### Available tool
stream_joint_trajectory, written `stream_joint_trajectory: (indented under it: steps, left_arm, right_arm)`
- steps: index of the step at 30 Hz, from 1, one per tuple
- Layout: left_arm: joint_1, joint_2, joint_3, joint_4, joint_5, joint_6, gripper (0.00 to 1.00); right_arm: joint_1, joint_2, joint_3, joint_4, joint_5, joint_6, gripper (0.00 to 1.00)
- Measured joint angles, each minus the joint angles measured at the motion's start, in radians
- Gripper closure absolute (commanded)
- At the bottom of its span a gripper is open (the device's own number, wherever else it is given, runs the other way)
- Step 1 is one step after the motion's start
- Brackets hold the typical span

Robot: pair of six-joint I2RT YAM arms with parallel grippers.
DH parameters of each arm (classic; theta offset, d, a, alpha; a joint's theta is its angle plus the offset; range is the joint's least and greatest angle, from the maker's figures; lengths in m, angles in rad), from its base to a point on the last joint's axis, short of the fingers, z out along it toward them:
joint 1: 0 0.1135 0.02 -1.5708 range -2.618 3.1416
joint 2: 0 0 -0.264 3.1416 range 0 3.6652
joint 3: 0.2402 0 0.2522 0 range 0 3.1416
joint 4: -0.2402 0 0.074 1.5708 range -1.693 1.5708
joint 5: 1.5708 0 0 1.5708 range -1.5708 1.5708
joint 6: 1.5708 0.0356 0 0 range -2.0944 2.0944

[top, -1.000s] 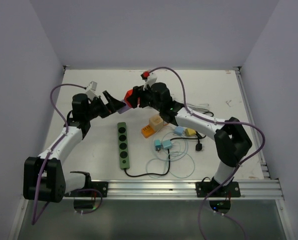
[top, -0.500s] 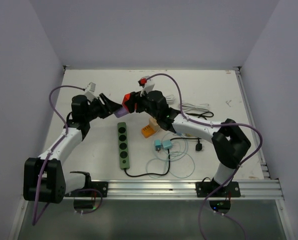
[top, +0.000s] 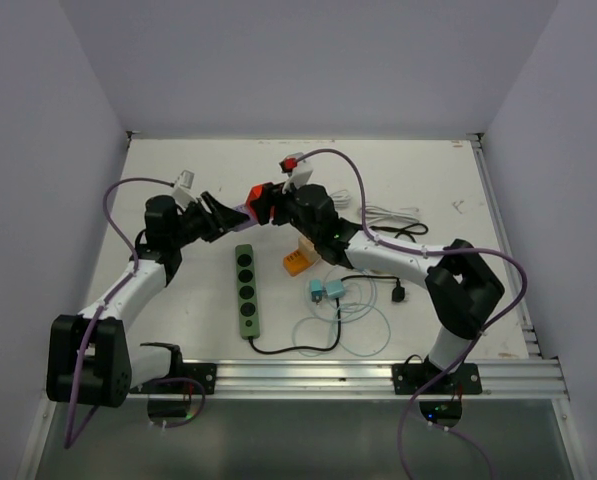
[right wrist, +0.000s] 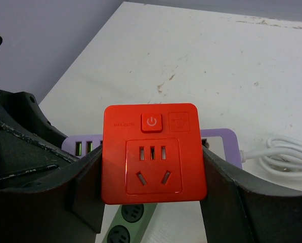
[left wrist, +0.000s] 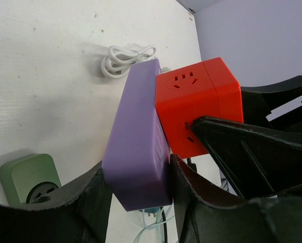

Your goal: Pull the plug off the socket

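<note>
We see two robot arms meeting above the middle of a white desk (top: 428,170), each holding one half of a joined pair.

The left hand (top: 223,212) is closed on a purple socket strip, a flat oblong block. Its two dark fingers (left wrist: 90,197) press the block's long sides from below.

The right hand (right wrist: 153,169) is clamped on a red plug cube (right wrist: 153,152), with one finger against each side wall. The face towards its camera shows a power button and a set of pin holes.

The purple socket strip sits flush against one face of the red plug cube, with no gap showing between them, so the plug is not yet pulled off. The pair hangs in the air between the two hands, clear of the desk.

Beneath the hands, a green power strip (top: 246,290) lies flat on the desk, its black cord running to the right. Beyond the left hand's fingertips rests a coiled white cable (left wrist: 128,55). Below the right hand's forearm we make out an orange block (top: 296,262) and small teal adapters (top: 326,290) among loose thin wires.
</note>
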Motion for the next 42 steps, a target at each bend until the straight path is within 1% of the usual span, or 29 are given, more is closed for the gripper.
stream_joint_trajectory:
  steps: [7,10,11,17,20,24,31,36,39,40,42]
  left_arm:
    - [0.0,0.0,0.0,0.018,0.002,-0.022,0.68]
    - [0.0,0.001,0.0,0.023,0.006,-0.029,0.87]
    - [0.0,0.001,0.0,0.024,0.006,-0.029,1.0]
    - [0.0,0.002,0.003,0.012,0.0,-0.009,1.0]
    - [0.0,0.0,0.015,-0.022,-0.018,0.05,1.0]
    - [-0.006,-0.019,0.03,-0.076,-0.072,0.143,1.0]
    - [-0.03,-0.048,0.051,-0.133,-0.142,0.226,1.0]
    - [-0.04,-0.069,0.066,-0.171,-0.19,0.268,1.0]
    - [-0.045,-0.101,0.067,-0.202,-0.23,0.297,1.0]
    - [-0.047,-0.112,0.068,-0.212,-0.246,0.305,1.0]
    - [-0.054,-0.129,0.072,-0.23,-0.272,0.324,1.0]
  right_arm:
    - [0.005,-0.008,-0.024,0.033,0.009,0.006,1.0]
    - [0.011,-0.014,-0.034,0.043,0.025,0.005,1.0]
    - [0.014,-0.014,-0.034,0.046,0.031,0.003,1.0]
    - [0.018,-0.014,-0.036,0.04,0.036,0.004,1.0]
    - [0.02,-0.014,-0.033,0.015,0.031,0.012,1.0]
    - [0.026,-0.013,0.0,-0.063,0.018,0.014,1.0]
    - [0.023,-0.01,0.038,-0.139,-0.024,0.015,1.0]
    - [0.011,0.014,0.093,-0.205,-0.085,0.021,0.88]
    - [-0.006,0.037,0.126,-0.227,-0.159,0.039,0.83]
    - [-0.011,0.044,0.138,-0.236,-0.183,0.044,0.79]
    - [-0.019,0.057,0.168,-0.266,-0.224,0.052,0.74]
